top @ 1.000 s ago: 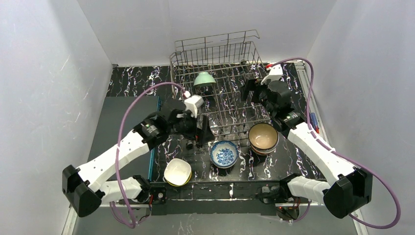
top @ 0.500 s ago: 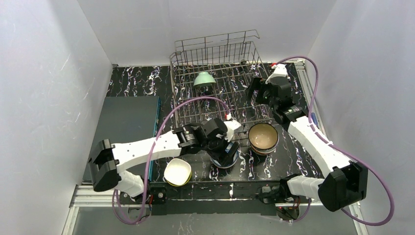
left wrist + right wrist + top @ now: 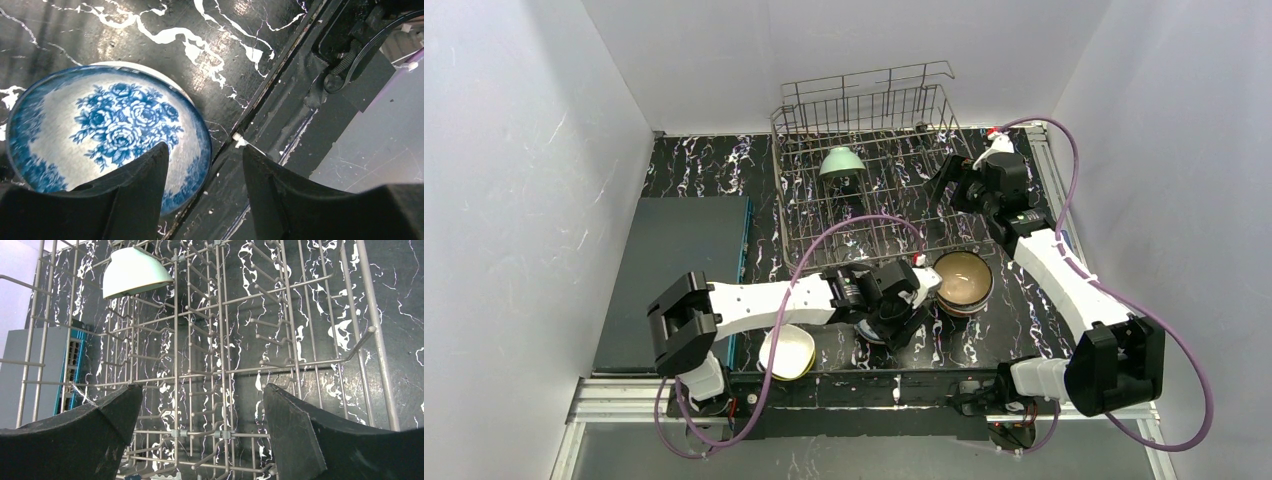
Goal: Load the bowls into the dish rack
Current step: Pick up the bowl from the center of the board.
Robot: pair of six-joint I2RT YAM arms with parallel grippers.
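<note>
A blue-patterned white bowl (image 3: pixel 100 125) sits upright near the table's front edge. My left gripper (image 3: pixel 205 165) is open over its right rim, with one finger above the bowl's inside and the other outside it; in the top view (image 3: pixel 891 322) it hides most of that bowl. The grey wire dish rack (image 3: pixel 874 190) stands at the back, with a mint bowl (image 3: pixel 841 162) upside down inside it. My right gripper (image 3: pixel 949 185) is open and empty above the rack's right part. The right wrist view shows the rack (image 3: pixel 225 370) and the mint bowl (image 3: pixel 135 272) at upper left.
A stack of bowls with a tan one on top (image 3: pixel 962 280) stands just right of the left gripper. A white bowl with a yellow-green outside (image 3: pixel 786 351) sits at the front left. A grey board with a teal edge (image 3: pixel 679 270) lies left. The table's front rail (image 3: pixel 280 115) runs beside the patterned bowl.
My left arm has swung right from the rack's front-left corner to over the blue-patterned bowl. My right gripper has moved down a little over the rack's right side.
</note>
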